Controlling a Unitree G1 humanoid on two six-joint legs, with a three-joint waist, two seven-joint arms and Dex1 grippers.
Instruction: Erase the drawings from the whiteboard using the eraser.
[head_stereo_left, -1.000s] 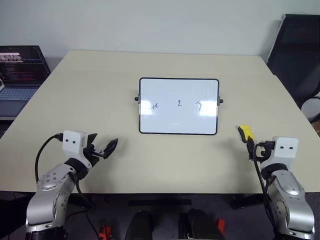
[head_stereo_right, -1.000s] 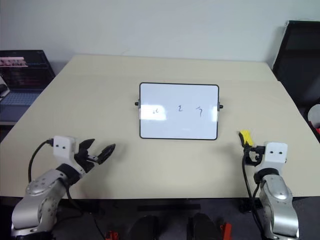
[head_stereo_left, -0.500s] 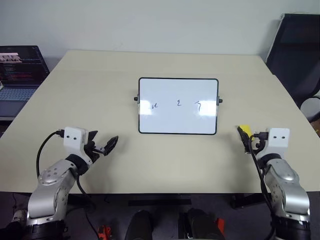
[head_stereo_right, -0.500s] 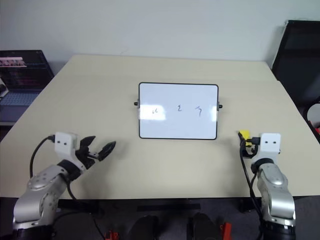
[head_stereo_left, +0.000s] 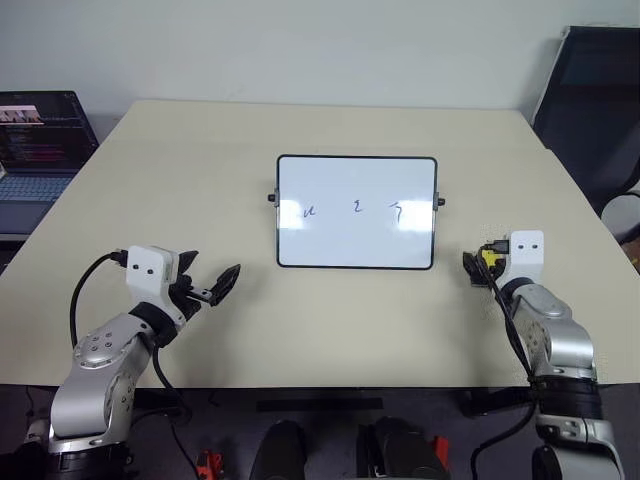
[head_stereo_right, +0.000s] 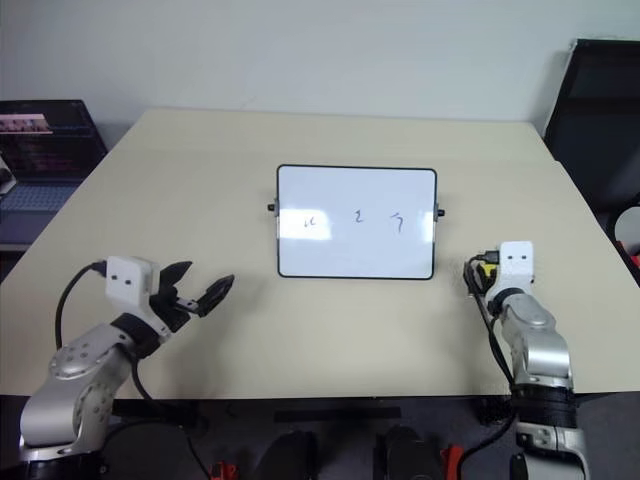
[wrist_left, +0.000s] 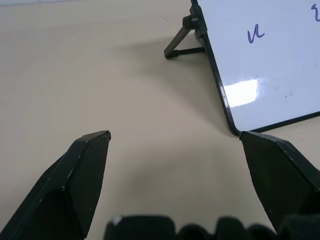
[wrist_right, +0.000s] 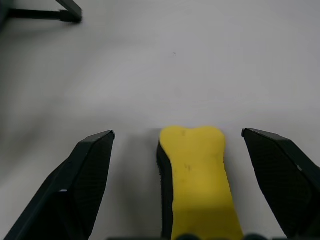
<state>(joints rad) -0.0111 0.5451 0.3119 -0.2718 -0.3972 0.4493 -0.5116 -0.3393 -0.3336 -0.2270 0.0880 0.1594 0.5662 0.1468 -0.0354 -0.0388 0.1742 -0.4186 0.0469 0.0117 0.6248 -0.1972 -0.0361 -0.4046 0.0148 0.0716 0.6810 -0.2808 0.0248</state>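
Left gripper (head_stereo_left: 215, 287) hovered near-left over the counter (head_stereo_left: 180, 180), fingers spread wide, whiteboard (head_stereo_left: 356, 212) propped mid-counter with three drawings (head_stereo_left: 356, 208) in a row, yellow eraser (wrist_right: 197, 175) lay between the right gripper's (wrist_right: 177, 137) parted fingers, untouched.

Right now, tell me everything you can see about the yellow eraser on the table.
The small bright yellow block eraser has a rounded, slightly waisted top and a darker underside layer showing along one edge. It looks like foam or soft plastic. It lies flat on the pale beige table, to the right of the black-framed whiteboard and apart from it. It sits between the right gripper's open black fingers, which flank it with gaps on both sides.
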